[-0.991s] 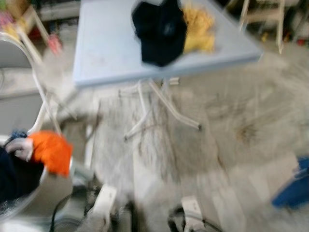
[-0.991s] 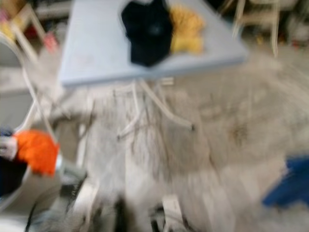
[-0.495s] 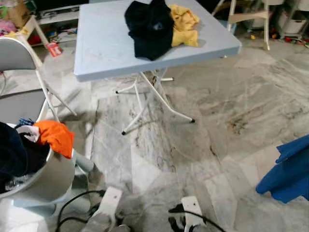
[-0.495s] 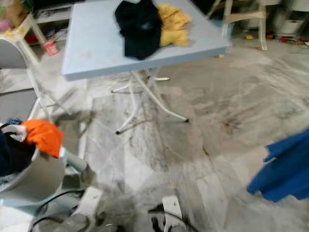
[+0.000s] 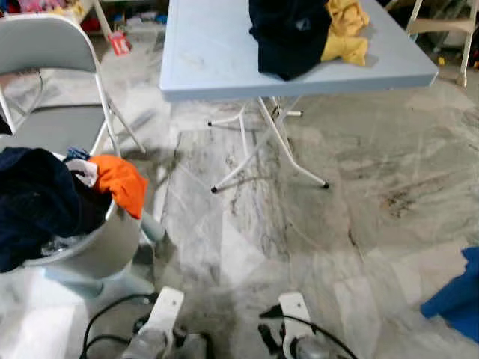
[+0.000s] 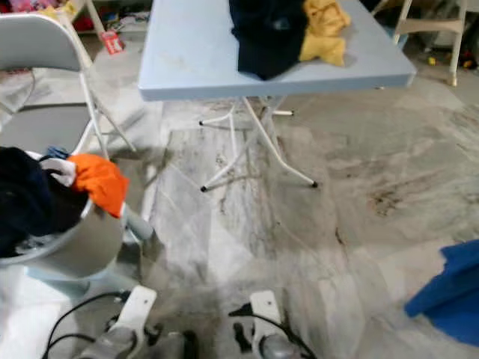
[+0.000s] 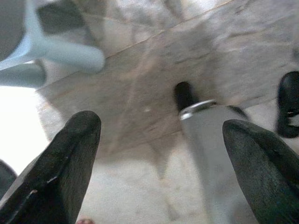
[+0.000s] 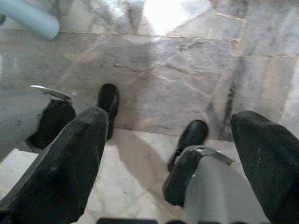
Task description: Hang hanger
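- The robot stands on a grey marbled floor (image 5: 314,224), looking down toward a light blue folding table (image 5: 217,52) on thin white legs at the far side of the scene.
- A black garment (image 5: 288,34) lies bunched on the table's near part, with a yellow garment (image 5: 344,34) touching it on its right.
- To the left, a grey folding chair (image 5: 52,45) stands beside the table, well apart from the clothes.
- Near the left, a pale grey basket (image 5: 97,250) on a light blue stand holds a dark navy garment (image 5: 34,202), with an orange cloth (image 5: 120,183) draped over its rim and a bit of white cloth just beside that.
- At the near right edge, part of a blue cloth (image 5: 456,299) shows against the floor.
- The left gripper (image 7: 161,163) hangs over the floor near the basket's stand, its two black fingers spread wide with nothing between them.
- The right gripper (image 8: 180,163) likewise hangs low above the floor and the robot's own legs, fingers wide apart and empty.
- No hanger can be made out among the clothes on the table or in the basket, so its place cannot be told.
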Tool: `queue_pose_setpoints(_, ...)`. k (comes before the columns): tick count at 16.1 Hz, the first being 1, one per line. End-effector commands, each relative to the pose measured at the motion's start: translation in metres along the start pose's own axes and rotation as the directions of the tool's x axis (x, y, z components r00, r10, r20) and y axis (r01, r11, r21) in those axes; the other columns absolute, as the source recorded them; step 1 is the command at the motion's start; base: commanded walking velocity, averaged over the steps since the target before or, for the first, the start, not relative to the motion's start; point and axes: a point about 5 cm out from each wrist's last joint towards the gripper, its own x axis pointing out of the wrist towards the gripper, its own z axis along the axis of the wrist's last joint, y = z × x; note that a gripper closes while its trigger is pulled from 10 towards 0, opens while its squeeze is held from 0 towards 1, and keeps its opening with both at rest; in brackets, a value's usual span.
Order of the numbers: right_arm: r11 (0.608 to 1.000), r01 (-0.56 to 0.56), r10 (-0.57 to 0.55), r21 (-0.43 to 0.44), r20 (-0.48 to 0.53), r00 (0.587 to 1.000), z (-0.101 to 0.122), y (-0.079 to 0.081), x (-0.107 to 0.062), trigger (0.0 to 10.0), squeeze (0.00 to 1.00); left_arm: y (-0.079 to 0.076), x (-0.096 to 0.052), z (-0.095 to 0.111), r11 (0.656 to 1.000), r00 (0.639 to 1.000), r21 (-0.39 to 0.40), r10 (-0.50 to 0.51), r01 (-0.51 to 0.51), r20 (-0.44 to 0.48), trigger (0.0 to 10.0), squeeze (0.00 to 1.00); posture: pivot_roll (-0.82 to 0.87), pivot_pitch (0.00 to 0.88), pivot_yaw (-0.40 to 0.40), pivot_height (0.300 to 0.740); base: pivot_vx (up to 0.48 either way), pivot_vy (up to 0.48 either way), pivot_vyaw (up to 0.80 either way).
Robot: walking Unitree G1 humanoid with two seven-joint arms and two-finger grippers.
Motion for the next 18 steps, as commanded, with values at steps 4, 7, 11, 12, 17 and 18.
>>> queue_pose_setpoints(4, 1.0, 0.0, 0.0, 0.009, -0.019, 1.0, -0.0073, -0.0003, -0.0014, 10.0, 0.0, -0.0032, -0.0001, -0.0014, 1.0, 1.0, 0.009, -0.003, 0.003, -0.009, 10.0, 0.0, -0.07, 0.162, 0.025, 0.74, 0.0, 0.328, 0.51)
queue_pose_setpoints(7, 1.0, -0.002, 0.002, 0.006, -0.021, 1.0, -0.0085, 0.0001, -0.0017, 10.0, 0.0, -0.0033, -0.0001, -0.0018, 1.0, 1.0, 0.015, -0.003, 0.003, -0.01, 10.0, 0.0, -0.07, 0.159, 0.025, 0.74, 0.0, 0.33, 0.46)
queue_pose_setpoints(11, 1.0, -0.005, 0.005, 0.003, -0.022, 1.0, -0.0091, 0.0007, -0.0018, 10.0, 0.0, -0.0034, -0.0002, -0.0023, 1.0, 1.0, 0.02, -0.002, 0.002, -0.012, 10.0, 0.0, -0.08, 0.157, 0.026, 0.74, 0.0, 0.33, 0.45)
queue_pose_setpoints(12, 1.0, -0.007, 0.007, 0.001, -0.022, 1.0, -0.0094, 0.0009, -0.0018, 10.0, 0.0, -0.0033, -0.0002, -0.0025, 1.0, 1.0, 0.025, -0.001, 0.001, -0.013, 10.0, 0.0, -0.07, 0.155, 0.025, 0.74, 0.0, 0.334, 0.0)
queue_pose_setpoints(17, 1.0, -0.007, 0.007, 0.0, -0.024, 1.0, -0.0107, 0.0015, -0.0021, 10.0, 0.0, -0.0036, -0.0003, -0.0032, 1.0, 1.0, 0.026, -0.004, 0.004, -0.015, 10.0, 0.0, -0.07, 0.161, 0.023, 0.74, 0.0, 0.268, 0.0)
queue_pose_setpoints(18, 1.0, -0.007, 0.007, 0.001, -0.024, 1.0, -0.0108, 0.0014, -0.0022, 10.0, 0.0, -0.0047, -0.0003, -0.0024, 0.999, 1.0, 0.029, -0.023, 0.023, -0.008, 10.0, 0.0, -0.07, 0.163, 0.022, 0.74, 0.0, 0.0, 0.0)
